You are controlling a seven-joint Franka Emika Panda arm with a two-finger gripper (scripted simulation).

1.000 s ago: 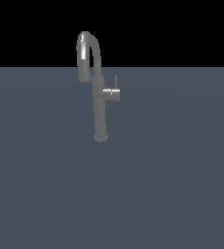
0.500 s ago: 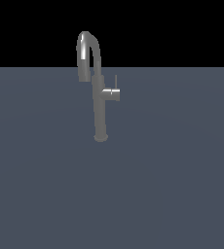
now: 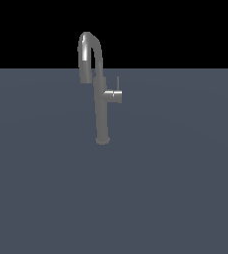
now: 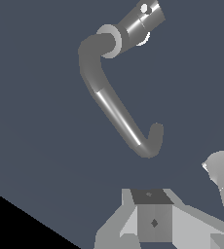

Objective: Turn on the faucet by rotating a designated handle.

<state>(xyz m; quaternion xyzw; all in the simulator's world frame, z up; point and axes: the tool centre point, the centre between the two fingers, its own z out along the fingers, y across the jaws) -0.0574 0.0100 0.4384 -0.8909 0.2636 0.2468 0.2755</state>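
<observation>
The faucet (image 3: pixel 101 111) stands upright on the dark grey surface, its arched spout (image 3: pixel 87 49) bending toward the exterior view's left. A stubby cylinder (image 3: pixel 114 95) juts from the column toward the exterior view's right, and the thin handle (image 3: pixel 117 83) rises straight up from it. The wrist view looks down on the spout (image 4: pixel 115 109) and the cylinder with the handle end-on (image 4: pixel 144 9). My gripper (image 4: pixel 152 195) shows only in the wrist view, above the faucet and apart from it. Its fingers show no gap and hold nothing. It is out of the exterior view.
A flat dark grey surface (image 3: pixel 175 188) stretches around the faucet, with black background behind it. A pale grey rounded part (image 4: pixel 223 182) shows at the edge of the wrist view beside my gripper.
</observation>
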